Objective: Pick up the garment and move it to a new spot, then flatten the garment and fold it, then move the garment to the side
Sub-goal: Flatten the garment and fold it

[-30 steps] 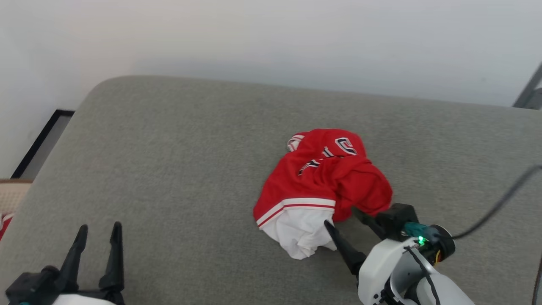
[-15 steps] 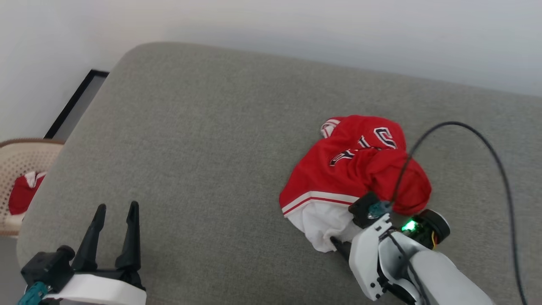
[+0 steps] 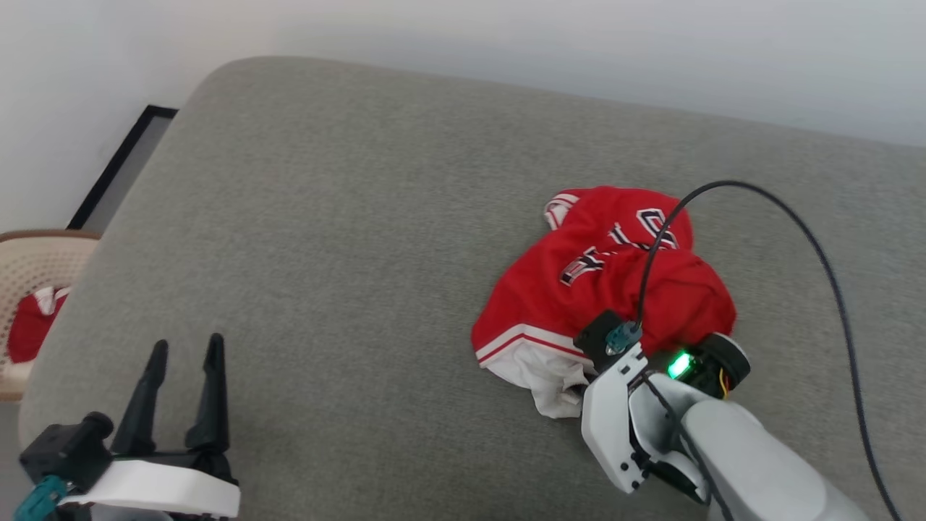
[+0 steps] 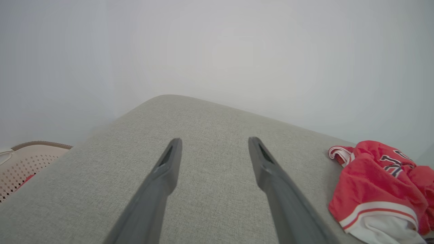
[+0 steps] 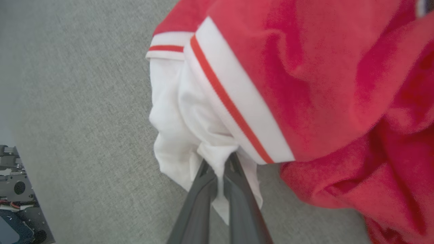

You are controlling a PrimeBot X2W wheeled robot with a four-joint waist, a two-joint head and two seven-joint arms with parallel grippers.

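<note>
Beige basket [image 3: 36, 264] holds red cloth [image 3: 29, 329]; right pincer [image 5: 218, 162] grips the garment [image 3: 564, 311], left pincer [image 3: 184, 344] gapes.

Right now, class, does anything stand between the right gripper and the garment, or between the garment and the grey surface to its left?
Nothing visible does. The right gripper is shut on the garment's white cloth, and no object lies on the grey surface between it and the open left gripper.
</note>
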